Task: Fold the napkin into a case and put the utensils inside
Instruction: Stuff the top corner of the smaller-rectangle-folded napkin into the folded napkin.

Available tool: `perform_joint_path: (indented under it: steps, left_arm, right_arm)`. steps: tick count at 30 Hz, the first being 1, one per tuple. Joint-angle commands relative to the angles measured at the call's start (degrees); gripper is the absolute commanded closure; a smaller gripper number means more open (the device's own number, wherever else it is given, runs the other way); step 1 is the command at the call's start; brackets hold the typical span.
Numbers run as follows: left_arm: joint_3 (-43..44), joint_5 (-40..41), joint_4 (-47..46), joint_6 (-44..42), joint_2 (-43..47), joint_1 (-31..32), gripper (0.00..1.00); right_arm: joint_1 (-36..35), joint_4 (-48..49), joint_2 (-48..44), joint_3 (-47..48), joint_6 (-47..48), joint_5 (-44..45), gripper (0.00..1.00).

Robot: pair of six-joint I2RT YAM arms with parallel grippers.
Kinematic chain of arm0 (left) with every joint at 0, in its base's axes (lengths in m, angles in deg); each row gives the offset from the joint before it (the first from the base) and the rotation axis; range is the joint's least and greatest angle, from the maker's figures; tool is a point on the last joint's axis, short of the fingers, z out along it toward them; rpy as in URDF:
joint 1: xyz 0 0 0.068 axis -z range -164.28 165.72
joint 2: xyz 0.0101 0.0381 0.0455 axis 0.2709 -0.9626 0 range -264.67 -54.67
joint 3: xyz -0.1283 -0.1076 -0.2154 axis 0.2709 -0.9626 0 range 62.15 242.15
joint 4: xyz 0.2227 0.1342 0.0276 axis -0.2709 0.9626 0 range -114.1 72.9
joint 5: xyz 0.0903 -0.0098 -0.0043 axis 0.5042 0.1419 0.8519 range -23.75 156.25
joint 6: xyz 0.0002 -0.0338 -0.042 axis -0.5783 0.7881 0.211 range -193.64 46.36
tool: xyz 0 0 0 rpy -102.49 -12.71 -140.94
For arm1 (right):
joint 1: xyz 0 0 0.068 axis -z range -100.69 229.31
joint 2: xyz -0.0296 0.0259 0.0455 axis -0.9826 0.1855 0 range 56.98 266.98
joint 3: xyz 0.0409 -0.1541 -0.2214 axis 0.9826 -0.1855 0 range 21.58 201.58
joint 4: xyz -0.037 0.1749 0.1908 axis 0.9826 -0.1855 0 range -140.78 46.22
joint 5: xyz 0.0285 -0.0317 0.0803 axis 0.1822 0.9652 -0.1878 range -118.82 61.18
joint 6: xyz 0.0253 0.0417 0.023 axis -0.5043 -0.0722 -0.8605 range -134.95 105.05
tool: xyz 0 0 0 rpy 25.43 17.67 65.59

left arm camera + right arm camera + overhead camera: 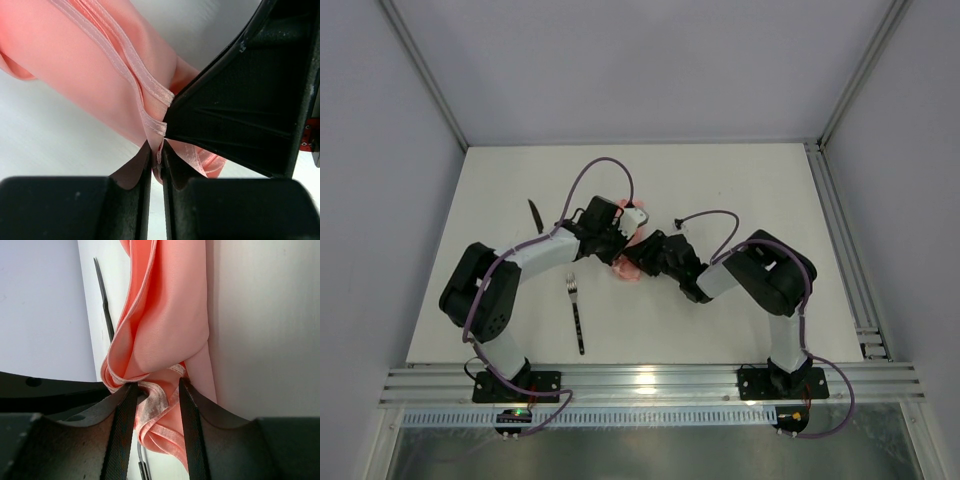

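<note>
Centrally, the bunched napkin (626,266) sits on the bench (740,190), its hem pinched by the left claw (156,150), the right claw (156,390) part open around it. Nearby, the fork (576,312) lies at its 7 o'clock, the knife (534,214) at 10 o'clock.

The middle of the counter (720,180) is blocked. My left end effector (156,156) and my right end effector (156,396) meet there tip to tip, the left clamped on the bunched napkin (626,268), the right part open around it, with no gap to pass between them. The knife (535,216) lies just behind my left forearm and the fork (576,312) just in front of it. I find passage over the far strip of the counter and along its right side, up to the rail (835,230). Walls (380,150) close both flanks.
</note>
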Motion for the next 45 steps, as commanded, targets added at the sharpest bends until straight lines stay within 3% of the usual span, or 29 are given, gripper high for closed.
perform_joint_path:
  steps: [1, 10, 17, 22, 30, 34, 35, 38, 45]
  left_arm:
    - [0.15, -1.88, -1.69, -0.41, 0.26, 0.32, 0.85]
    - [1.91, -6.98, -0.46, -1.81, -0.27, 0.23, 0.65]
    - [4.64, -8.99, 2.09, -2.17, -2.37, -1.18, 0.66]
    - [5.95, -9.09, 2.45, -3.22, -3.33, -1.18, 0.61]
    - [10.52, -4.35, 6.23, -3.66, -8.70, -1.09, 0.61]
    - [10.70, -2.93, 6.75, -4.18, -9.58, -1.00, 0.72]
    - [11.31, -2.93, 7.10, -4.45, -10.10, -0.91, 0.84]
    - [11.14, -2.23, 7.19, -4.71, -10.11, -0.91, 1.00]
    - [7.19, 0.49, 2.37, -4.10, -5.11, -0.91, 1.00]
  right_arm:
    - [-0.10, 4.65, -0.29, 1.57, -0.49, 3.27, 0.57]
    - [-0.19, -0.80, -1.35, 3.42, 2.34, 4.05, 0.59]
    - [-0.02, -0.28, 1.91, 3.95, 0.49, 2.39, 0.76]
    - [-0.02, -0.98, 2.17, 4.30, 1.45, 2.30, 0.87]
    - [-0.02, -0.89, 2.17, 5.00, 3.30, 0.89, 0.96]
    - [0.07, -1.50, 1.82, 5.79, 4.35, 0.37, 0.96]
    - [0.07, -1.94, 1.73, 6.31, 4.88, 0.37, 0.96]
    - [0.16, -2.21, 0.68, 5.88, 4.88, -1.74, 0.84]
    - [0.25, -5.29, -7.05, -0.26, 9.19, -0.78, 0.82]
